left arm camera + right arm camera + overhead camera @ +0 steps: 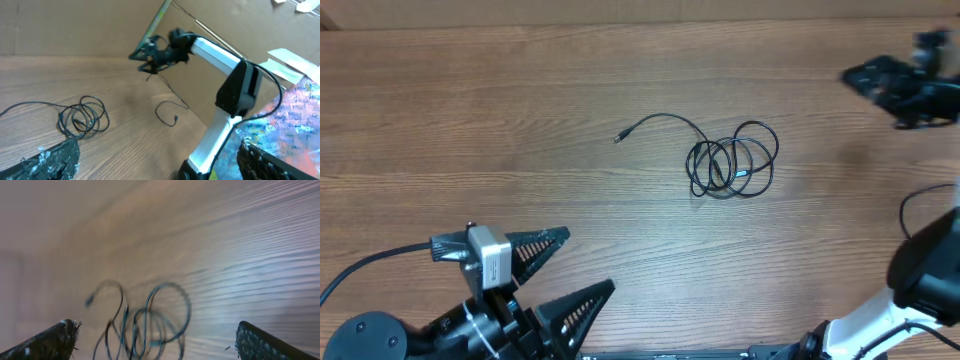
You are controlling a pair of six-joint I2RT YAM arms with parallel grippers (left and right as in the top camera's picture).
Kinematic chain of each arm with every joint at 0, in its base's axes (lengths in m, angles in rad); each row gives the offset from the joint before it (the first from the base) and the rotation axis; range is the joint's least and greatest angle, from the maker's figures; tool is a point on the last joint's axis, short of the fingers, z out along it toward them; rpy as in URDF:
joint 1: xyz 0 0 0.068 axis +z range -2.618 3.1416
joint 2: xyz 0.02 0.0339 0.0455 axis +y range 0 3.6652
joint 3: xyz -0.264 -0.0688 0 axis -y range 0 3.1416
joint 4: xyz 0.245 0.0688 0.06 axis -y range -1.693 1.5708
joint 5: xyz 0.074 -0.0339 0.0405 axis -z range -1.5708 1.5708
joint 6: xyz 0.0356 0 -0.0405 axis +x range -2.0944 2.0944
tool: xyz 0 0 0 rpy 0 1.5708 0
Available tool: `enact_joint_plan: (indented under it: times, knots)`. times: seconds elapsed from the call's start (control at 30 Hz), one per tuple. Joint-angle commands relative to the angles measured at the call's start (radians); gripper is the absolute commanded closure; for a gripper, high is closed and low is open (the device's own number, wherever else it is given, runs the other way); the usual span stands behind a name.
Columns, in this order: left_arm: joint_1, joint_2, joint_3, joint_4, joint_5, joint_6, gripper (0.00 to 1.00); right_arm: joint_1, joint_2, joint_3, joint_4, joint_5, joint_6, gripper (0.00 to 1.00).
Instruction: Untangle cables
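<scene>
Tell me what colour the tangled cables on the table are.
The cables are black; the overhead view shows them best.

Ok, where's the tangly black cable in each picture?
Overhead: the cables lie a little right of the middle, with one loose tail reaching up and left.
Left wrist: the cables are at the lower left, a small coil with a tail running to the left edge.
Right wrist: the cables are at the bottom middle, blurry.
Shared landmark: the wooden table lies under the coil in all three views.
</scene>
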Motion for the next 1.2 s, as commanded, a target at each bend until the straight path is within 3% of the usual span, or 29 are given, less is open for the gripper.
enact_joint_plan:
  times: [0.0,0.4,0.87,0.93,1.0,1.03,1.07,1.17]
  knots:
    - [-0.005,0.002,0.061,-0.021,0.018,0.069,0.00,0.077,-0.007,0.009,-0.035,0.166,-0.070,0.00]
    - [-0.005,0.002,0.116,-0.097,0.011,0.139,0.00,0.285,-0.007,-0.132,-0.156,0.209,-0.078,0.00]
    - [-0.005,0.002,0.116,-0.097,0.015,0.138,0.00,0.513,-0.007,-0.435,0.051,0.197,-0.065,0.02]
    - [-0.005,0.002,0.116,-0.097,0.015,0.138,0.00,0.539,-0.007,-0.454,0.084,0.197,-0.065,0.17]
    - [-0.005,0.002,0.116,-0.098,0.016,0.138,0.00,0.554,-0.007,-0.469,0.114,0.197,-0.056,0.68]
    - [-0.005,0.002,0.116,-0.098,0.016,0.138,0.01,0.557,-0.007,-0.478,0.134,0.197,-0.033,0.87]
    - [-0.005,0.002,0.116,-0.099,0.017,0.138,0.00,0.558,-0.007,-0.484,0.150,0.197,-0.008,0.96]
    - [-0.005,0.002,0.116,-0.104,0.017,0.138,0.00,0.557,-0.007,-0.491,0.177,0.196,0.042,0.96]
